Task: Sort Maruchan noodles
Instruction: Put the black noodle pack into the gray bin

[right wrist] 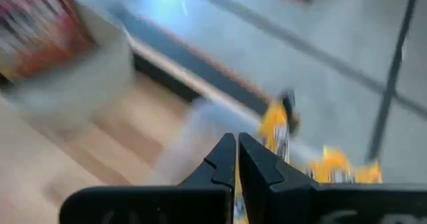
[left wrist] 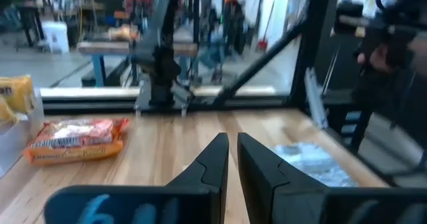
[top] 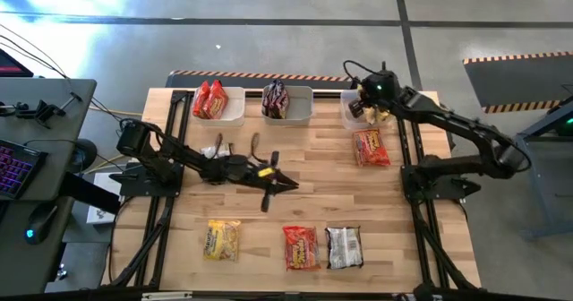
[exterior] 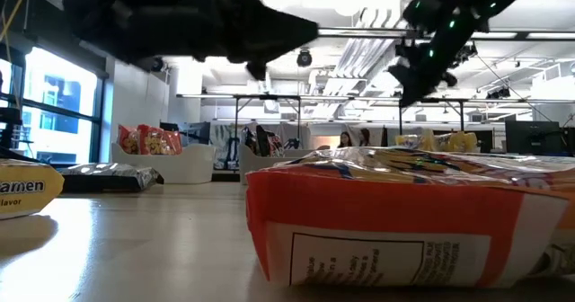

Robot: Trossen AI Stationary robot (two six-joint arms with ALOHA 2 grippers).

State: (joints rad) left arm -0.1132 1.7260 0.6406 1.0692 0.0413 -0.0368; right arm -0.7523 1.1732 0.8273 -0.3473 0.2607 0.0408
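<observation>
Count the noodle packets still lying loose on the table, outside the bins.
5: a yellow packet, a red-orange packet and a silver packet along the near edge, plus another red-orange packet near the right bin and a dark and silver one under the left arm. One looks mostly hidden.

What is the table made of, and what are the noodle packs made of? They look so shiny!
The table looks like pale wood with a smooth finish: you can see long plank lines and grain. The red-orange noodle pack looks like thin, glossy plastic film: it crinkles, and the top catches the light. The silver pack seems to be the same kind of film, perhaps foil-like.
</observation>
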